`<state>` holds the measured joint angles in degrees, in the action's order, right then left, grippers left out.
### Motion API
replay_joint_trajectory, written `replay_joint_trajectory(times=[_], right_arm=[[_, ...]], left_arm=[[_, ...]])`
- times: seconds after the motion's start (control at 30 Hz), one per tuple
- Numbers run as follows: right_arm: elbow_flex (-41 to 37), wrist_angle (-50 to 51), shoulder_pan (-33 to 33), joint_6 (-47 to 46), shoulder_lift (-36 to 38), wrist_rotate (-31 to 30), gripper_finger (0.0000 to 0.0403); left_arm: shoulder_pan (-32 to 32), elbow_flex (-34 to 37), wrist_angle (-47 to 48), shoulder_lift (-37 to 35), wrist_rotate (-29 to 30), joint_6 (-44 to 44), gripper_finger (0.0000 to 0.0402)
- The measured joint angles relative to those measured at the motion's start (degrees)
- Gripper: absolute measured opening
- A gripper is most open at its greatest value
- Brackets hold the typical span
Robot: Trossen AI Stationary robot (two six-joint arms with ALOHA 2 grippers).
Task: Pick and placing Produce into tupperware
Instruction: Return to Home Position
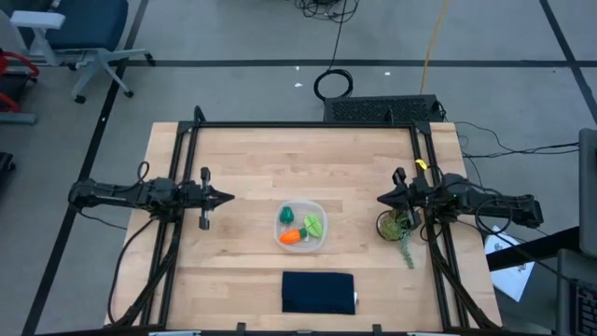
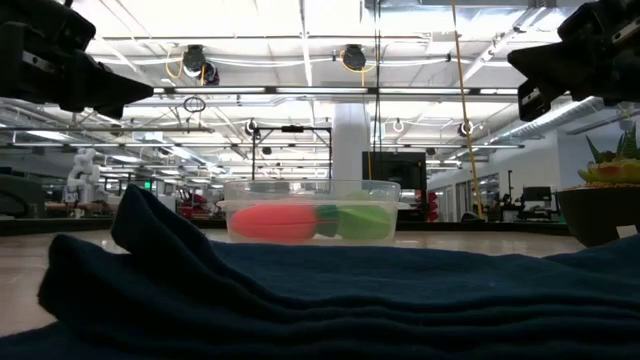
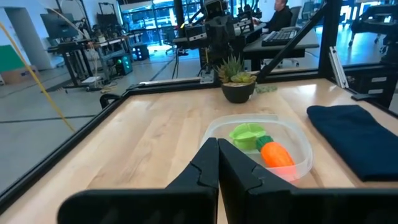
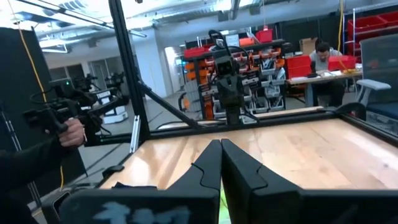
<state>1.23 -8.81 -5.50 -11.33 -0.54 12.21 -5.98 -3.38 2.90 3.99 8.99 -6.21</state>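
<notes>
The clear tupperware point(image 1: 301, 227) stands on the table's middle. In it lie the produce: an orange carrot point(image 1: 291, 237), a dark green round piece point(image 1: 287, 215) and a light yellow-green leafy piece point(image 1: 312, 225). The carrot point(image 3: 277, 154) and leafy piece point(image 3: 247, 134) also show in the left wrist view. My left gripper point(image 1: 227, 197) hovers shut at the table's left, pointing level toward the tupperware. My right gripper point(image 1: 382, 198) hovers shut at the table's right, above the table. Neither holds anything.
A folded dark navy cloth point(image 1: 318, 292) lies near the table's front edge, below the tupperware. A spiky potted plant point(image 1: 395, 226) stands at the right, under my right arm. A black frame point(image 1: 308, 125) edges the table. People show in the room beyond.
</notes>
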Motion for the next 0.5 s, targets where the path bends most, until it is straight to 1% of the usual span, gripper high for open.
replay_joint_trajectory(times=[0.13, 0.5], right_arm=[[-0.1, -0.1, 0.0, 0.5, 0.0, 0.0, 0.0000], [-0.1, -0.5, 0.0, 1.5, 0.0, 0.0, 0.0000]], left_arm=[[0.0, 0.0, 0.0, 0.0, -0.2, 1.9, 0.0005], [-0.1, 0.0, 0.7, 0.1, -0.1, 2.4, 0.0010]])
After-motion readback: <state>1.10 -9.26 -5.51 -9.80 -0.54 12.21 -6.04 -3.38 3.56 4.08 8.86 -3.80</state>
